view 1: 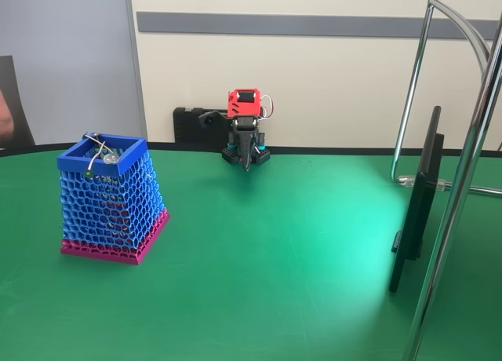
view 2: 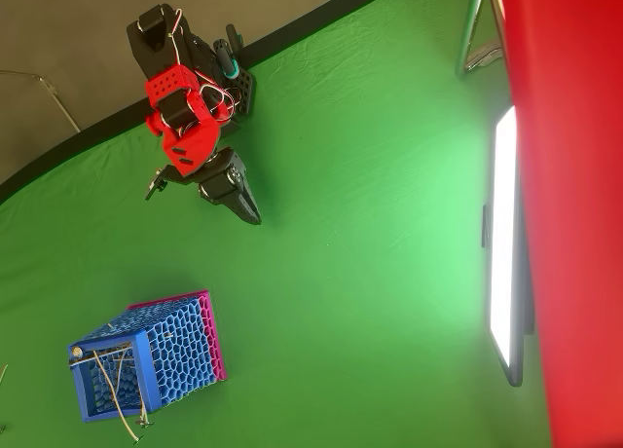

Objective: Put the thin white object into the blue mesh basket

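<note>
The thin white object lies across the open top of the blue mesh basket, one end sticking out past its rim. Well apart, the gripper points down at the green table, fingers pressed together, empty.

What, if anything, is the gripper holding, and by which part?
Nothing: the gripper is folded back near its base, while the thin white object lies in the blue mesh basket.

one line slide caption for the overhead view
Arm folded at the table's far edge, thin white object resting in the blue mesh basket.
</note>
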